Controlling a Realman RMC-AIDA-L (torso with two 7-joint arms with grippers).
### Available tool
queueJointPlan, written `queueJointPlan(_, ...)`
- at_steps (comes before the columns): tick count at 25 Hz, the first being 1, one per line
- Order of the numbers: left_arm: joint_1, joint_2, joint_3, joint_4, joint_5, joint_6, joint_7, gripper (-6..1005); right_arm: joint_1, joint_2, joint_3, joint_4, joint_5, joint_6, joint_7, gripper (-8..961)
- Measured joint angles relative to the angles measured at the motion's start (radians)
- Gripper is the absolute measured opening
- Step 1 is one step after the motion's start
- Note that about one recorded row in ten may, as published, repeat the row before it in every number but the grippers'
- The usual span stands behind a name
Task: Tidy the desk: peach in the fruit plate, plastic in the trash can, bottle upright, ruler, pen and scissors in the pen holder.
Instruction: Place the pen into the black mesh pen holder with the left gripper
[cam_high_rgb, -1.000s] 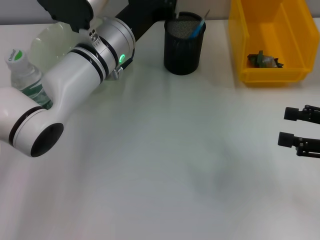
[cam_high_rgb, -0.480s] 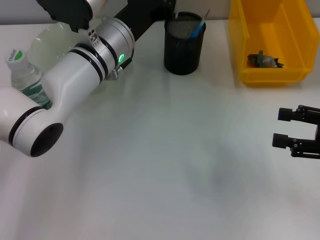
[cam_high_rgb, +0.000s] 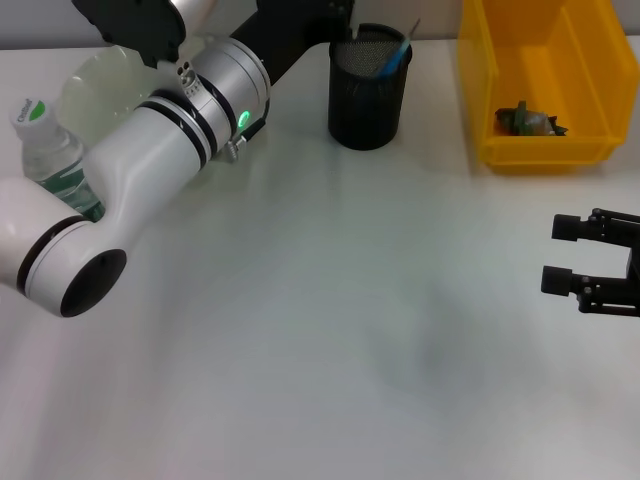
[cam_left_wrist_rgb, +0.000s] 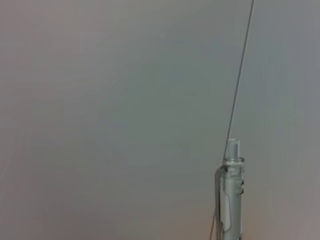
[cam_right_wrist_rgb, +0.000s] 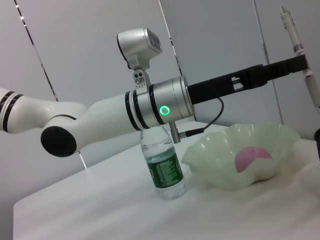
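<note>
I've got the left arm (cam_high_rgb: 150, 150) stretched to the far side of the table (cam_high_rgb: 320, 330), w/ its gripper (cam_right_wrist_rgb: 295, 62) up by the pen holder (cam_high_rgb: 369, 88). In the right wrist view its jaws are clenched on a pen (cam_right_wrist_rgb: 300, 47), held upright above the holder; left wrist view shows the pen's clear barrel pointing up. One blue pen (cam_high_rgb: 395, 58) sits in the holder already.

Right gripper (cam_high_rgb: 585, 265) hovers over the table at the right edge, jaws released, nothing in them.

Bottle (cam_high_rgb: 55, 155) stands upright at far left, just beside the left arm. Fruit plate (cam_high_rgb: 100, 85) is behind it, partly hidden by the arm; right wrist view shows the peach (cam_right_wrist_rgb: 252, 159) lying in it. Yellow bin (cam_high_rgb: 545, 80) at far right, w/ a crumpled bit of plastic (cam_high_rgb: 528, 120) inside.
</note>
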Motion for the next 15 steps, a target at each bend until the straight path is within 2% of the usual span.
queueJointPlan(15, -0.006, 0.0, 0.005, 0.003, 0.006, -0.004, 0.0, 287, 0.004, 0.002, 0.0, 0.0, 0.0, 0.0, 0.0, 776)
